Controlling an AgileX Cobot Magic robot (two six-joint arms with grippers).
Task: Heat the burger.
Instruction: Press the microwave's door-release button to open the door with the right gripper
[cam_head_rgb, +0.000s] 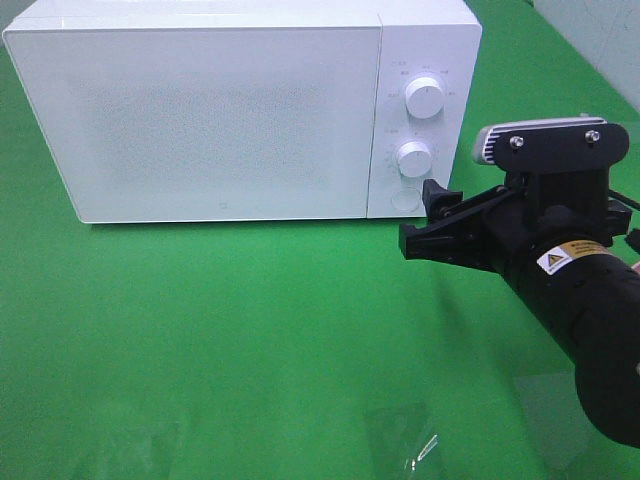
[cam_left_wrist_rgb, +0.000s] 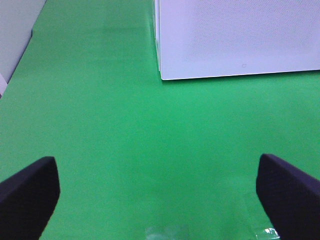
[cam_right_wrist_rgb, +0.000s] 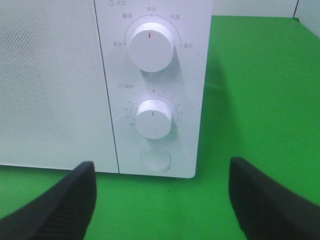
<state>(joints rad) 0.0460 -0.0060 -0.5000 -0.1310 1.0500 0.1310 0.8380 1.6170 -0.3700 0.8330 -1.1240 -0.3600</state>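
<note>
Burger: not visible in any view. Nothing lies on the open cloth, and the frosted door hides whatever is behind it.
Microwave (cam_head_rgb: 200, 110): a white box at the back of the table, sitting flat and facing forward.
Door (cam_head_rgb: 200, 120): shut, flush with the front. It is speckled and opaque, and it covers the whole cavity.
Control panel (cam_right_wrist_rgb: 155, 85): a narrow strip to the right of the door.
Upper dial (cam_right_wrist_rgb: 151, 46): its red mark points straight up.
Lower dial (cam_right_wrist_rgb: 154, 118): directly under the upper dial, with a ring of small numbers around it.
Round button (cam_right_wrist_rgb: 156, 159): just below the lower dial, at the foot of the panel.
Right gripper (cam_head_rgb: 418, 215): held low in front of the panel, level with the lower dial and button. It is close to them but separated by a gap. Its black fingers (cam_right_wrist_rgb: 65, 205) are spread wide with nothing between them.
Left gripper (cam_left_wrist_rgb: 156, 160): seen only by its own camera. It is above bare cloth, well back from the microwave's front left corner, with its fingers far apart and nothing held.
Green cloth (cam_head_rgb: 250, 330): covers the whole table.
Clear glossy patch (cam_head_rgb: 410, 445): lies on the cloth near the front edge and is too faint to identify.
Pale wall (cam_head_rgb: 600, 40): behind the table at the far right.
</note>
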